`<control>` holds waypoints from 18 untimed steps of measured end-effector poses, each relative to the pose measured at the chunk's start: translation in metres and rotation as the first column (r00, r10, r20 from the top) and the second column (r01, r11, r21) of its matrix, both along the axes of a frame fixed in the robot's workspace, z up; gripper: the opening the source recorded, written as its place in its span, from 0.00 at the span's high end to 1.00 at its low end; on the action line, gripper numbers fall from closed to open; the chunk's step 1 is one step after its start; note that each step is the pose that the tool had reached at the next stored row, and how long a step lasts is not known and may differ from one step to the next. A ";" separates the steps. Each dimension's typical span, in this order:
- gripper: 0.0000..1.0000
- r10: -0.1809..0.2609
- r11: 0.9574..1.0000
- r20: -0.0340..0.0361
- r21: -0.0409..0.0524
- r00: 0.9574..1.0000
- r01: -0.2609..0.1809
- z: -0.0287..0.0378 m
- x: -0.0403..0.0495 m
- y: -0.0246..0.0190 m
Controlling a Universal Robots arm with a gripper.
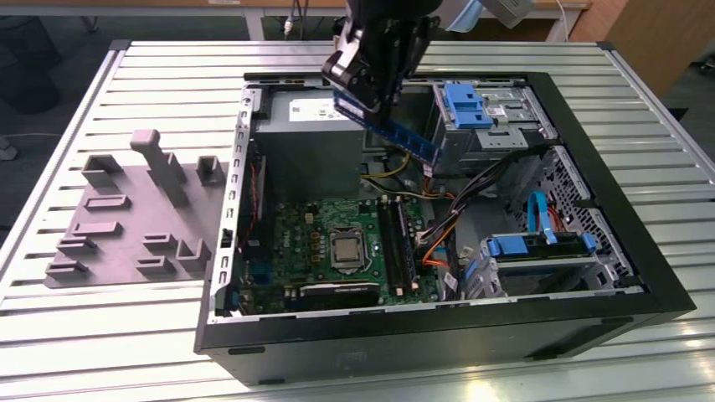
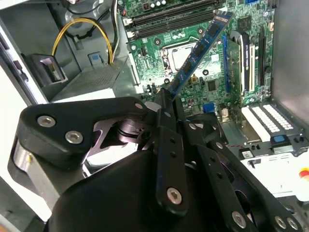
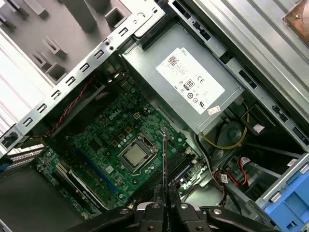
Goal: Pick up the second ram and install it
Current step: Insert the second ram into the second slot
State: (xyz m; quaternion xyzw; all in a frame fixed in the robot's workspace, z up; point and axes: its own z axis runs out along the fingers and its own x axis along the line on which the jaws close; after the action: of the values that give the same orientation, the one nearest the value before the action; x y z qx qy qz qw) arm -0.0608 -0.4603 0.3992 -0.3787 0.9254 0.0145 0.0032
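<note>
The claw (image 1: 371, 102) grips one end of the second ram (image 1: 404, 136), which slants toward 5 o'clock above the open computer case (image 1: 447, 331). It looks light, stiff and fragile, so it is best held by its edges, clear of the chips.

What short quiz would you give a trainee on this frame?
1. True or false: the ram is seated on the motherboard.
2. The gripper is: A open, B shut on the ram, C shut and empty.
3. Fill in: the tray lies on the exterior view's ____ of the case.
Key: 1 false, it hangs tilted above the motherboard; 2 B; 3 left.
</note>
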 end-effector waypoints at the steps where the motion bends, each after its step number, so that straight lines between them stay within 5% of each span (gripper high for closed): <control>1: 0.86 -0.010 1.000 0.000 0.000 1.000 0.010 0.0000 0.0000 0.0000; 9: 0.86 -0.091 0.996 0.000 0.000 0.996 0.091 0.0000 0.0000 0.0000; 18: 0.86 -0.182 0.983 0.000 0.000 0.983 0.182 0.0000 0.0000 0.0000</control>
State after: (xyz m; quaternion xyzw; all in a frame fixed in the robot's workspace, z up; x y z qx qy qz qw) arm -0.0608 -0.4603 0.3992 -0.2924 0.9562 0.0141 0.0045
